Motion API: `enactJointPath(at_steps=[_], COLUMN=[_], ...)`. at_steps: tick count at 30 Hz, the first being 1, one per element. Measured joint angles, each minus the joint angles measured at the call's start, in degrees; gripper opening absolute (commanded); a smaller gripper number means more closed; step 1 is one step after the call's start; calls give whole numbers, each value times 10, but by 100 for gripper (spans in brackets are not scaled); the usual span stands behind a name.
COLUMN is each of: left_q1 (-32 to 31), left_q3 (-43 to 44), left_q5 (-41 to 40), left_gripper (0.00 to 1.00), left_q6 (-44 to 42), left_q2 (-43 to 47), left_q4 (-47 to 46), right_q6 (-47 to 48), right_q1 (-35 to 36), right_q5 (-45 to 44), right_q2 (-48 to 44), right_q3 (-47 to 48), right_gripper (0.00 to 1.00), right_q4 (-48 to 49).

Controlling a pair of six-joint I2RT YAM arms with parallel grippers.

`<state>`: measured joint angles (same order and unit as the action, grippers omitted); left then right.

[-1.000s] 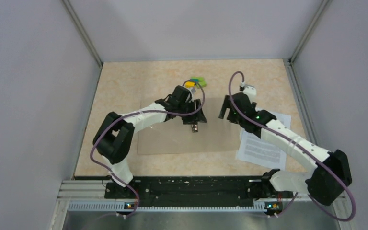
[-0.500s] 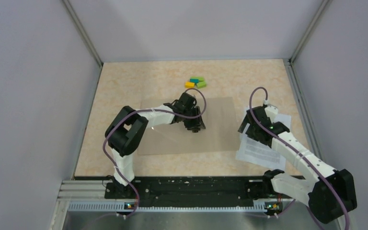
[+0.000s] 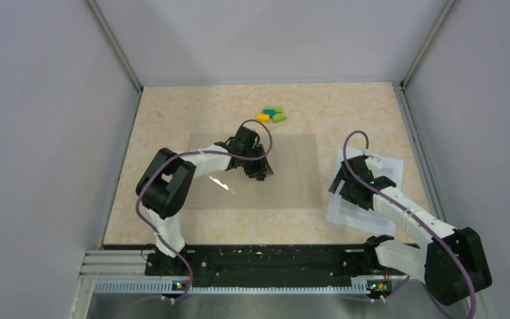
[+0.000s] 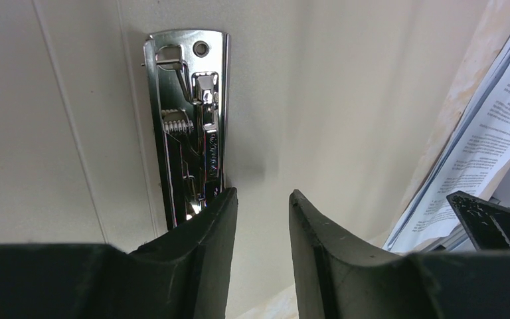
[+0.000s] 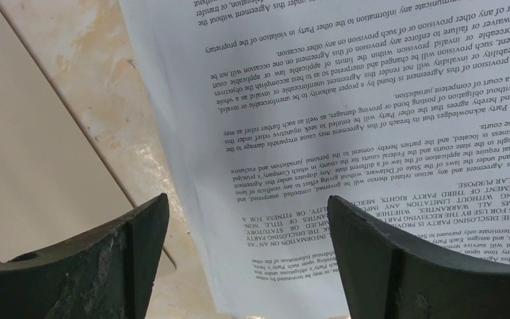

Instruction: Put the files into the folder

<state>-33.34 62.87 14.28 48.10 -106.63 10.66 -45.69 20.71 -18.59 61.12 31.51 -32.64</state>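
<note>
Beige worktop (image 3: 192,106): left tool (image 4: 260,194) narrow, empty, probably pinning folder (image 3: 292,173) by its clip (image 4: 192,133); right tool (image 5: 247,199) wide over files (image 5: 372,100), ready to grab.

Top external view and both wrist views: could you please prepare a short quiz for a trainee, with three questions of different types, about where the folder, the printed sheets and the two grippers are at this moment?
1. True or false: the printed paper sheets already lie inside the folder.
2. Which gripper hangs over the edge of the sheets, jaws wide open? A: the left gripper. B: the right gripper. C: both.
3. In the left wrist view, which shiny part of the folder shows just beyond the left gripper's fingers?

Key
1. False: they lie on the table beside it.
2. B.
3. The metal clip.
</note>
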Motion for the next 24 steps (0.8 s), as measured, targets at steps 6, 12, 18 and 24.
enactJointPath(at_steps=[6,12,18,24], left_q1=[5,5,-9,-47], left_q3=[-1,2,25,79], left_q5=[6,17,26,42], left_gripper=[42,49,53,53], left_q6=[-3,-16,-28,-34], left_q2=[1,3,4,3], left_q4=[0,4,35,51], right_q6=[-4,-4,-3,5], right_q1=[-6,-17,-19,-19], right_q5=[8,22,24,26], right_q2=[9,14,22,24], right_q3=[-20,-39,-41,-33], right_gripper=[69,65,63,83], right_q4=[35,66,91,86])
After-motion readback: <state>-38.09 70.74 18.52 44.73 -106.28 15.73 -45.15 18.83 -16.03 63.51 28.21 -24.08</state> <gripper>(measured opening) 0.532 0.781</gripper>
